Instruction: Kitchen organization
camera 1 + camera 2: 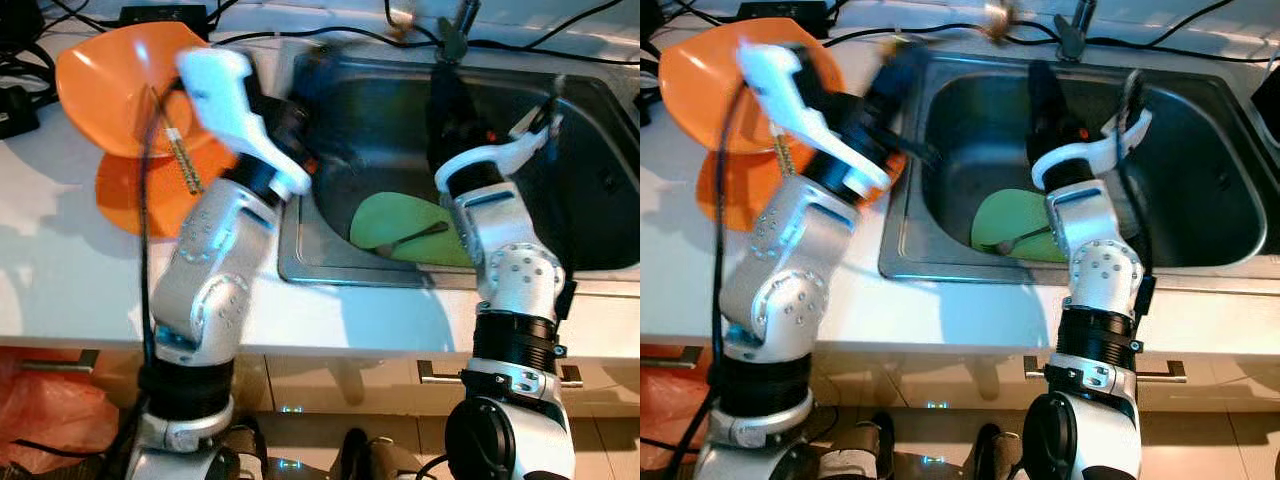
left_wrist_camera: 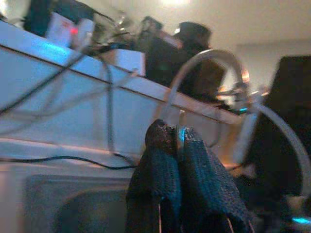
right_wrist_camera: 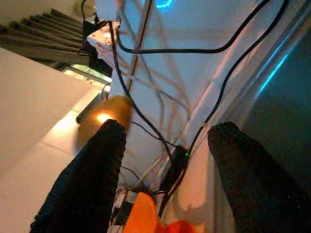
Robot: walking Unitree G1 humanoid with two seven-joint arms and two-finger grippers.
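A green plate [image 1: 400, 225] lies on the bottom of the steel sink [image 1: 600, 200] with a dark utensil [image 1: 415, 237] resting on it. On the counter left of the sink, an orange bowl [image 1: 110, 85] leans tilted over an orange plate [image 1: 130, 195]. My left gripper [image 2: 175, 133] is shut with something thin between its fingers. It hovers, blurred, over the sink's back left corner [image 1: 315, 80]. My right gripper [image 3: 167, 128] is open and empty, and points up over the sink's middle [image 1: 1085, 80], above the green plate.
Black cables [image 1: 330, 35] run along the counter behind the sink, past the faucet base [image 1: 450, 35]. A black cable [image 1: 148, 200] hangs beside my left arm. Below the counter edge are drawer handles [image 1: 440, 375] and an orange bag [image 1: 50, 410] on the floor.
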